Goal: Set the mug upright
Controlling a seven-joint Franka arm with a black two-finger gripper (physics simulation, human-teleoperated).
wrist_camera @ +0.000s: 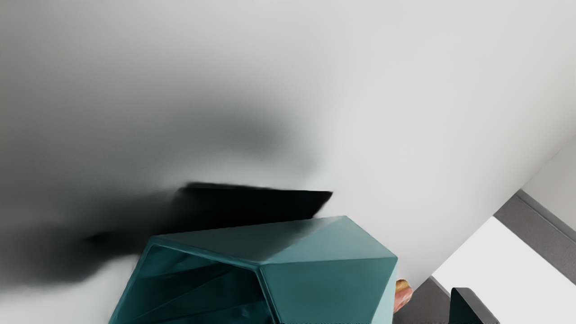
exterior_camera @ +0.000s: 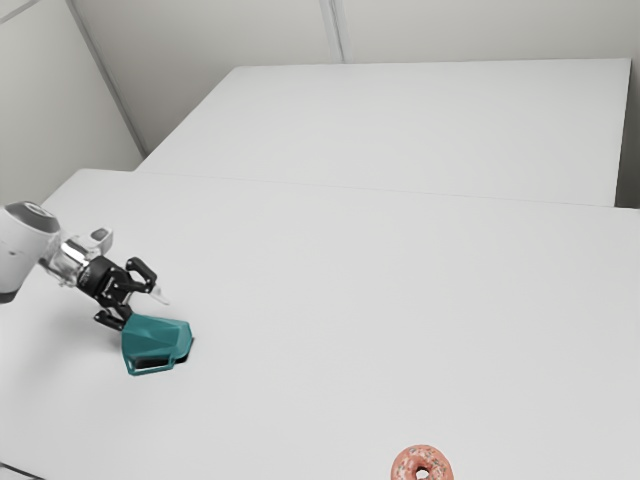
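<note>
The teal mug (exterior_camera: 155, 343) lies on its side on the table in the exterior view, its handle toward that view's bottom edge. Right above it, the black gripper (exterior_camera: 143, 305) has its fingers spread wide; one fingertip is close to the mug's upper left corner, partly hidden, and the other stands free of it. In the wrist view the mug (wrist_camera: 328, 288) shows its dark hollow mouth and faceted side, and one of the gripper's fingers (wrist_camera: 471, 309) stands apart from it. Whether the other finger touches the mug cannot be told.
A pink frosted donut (exterior_camera: 422, 465) lies on the white table (exterior_camera: 400, 300) at the exterior view's bottom edge, well apart from the mug. In the wrist view the donut (wrist_camera: 403, 294) peeks out past the mug. A wall stands beyond the table's far edge.
</note>
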